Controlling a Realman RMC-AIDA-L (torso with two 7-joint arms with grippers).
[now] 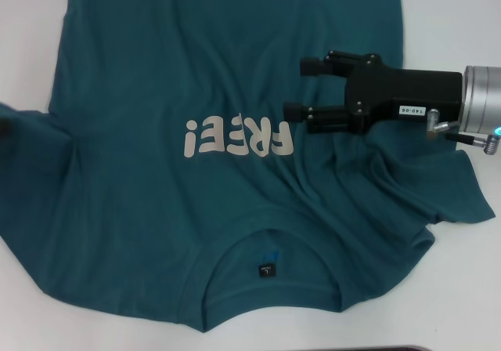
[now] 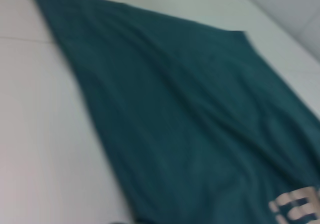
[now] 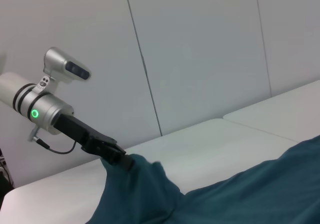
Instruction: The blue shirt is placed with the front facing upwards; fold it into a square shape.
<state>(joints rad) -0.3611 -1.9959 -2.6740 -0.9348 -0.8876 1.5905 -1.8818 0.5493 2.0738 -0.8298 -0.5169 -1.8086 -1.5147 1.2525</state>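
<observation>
Left gripper [image 3: 120, 160] clamped on the blue shirt [image 1: 196, 77] sleeve, right gripper [image 1: 301, 88] jaws apart above chest; carry sleeve inward evenly, avoiding bunching.

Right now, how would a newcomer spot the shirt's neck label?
The blue shirt covers the white table, the right gripper open over it, the left gripper pinching a raised edge. Nearer the robot than the cream FREE! lettering lies the curved collar, the neck label just inside it. It is the only small black square on teal cloth.
</observation>
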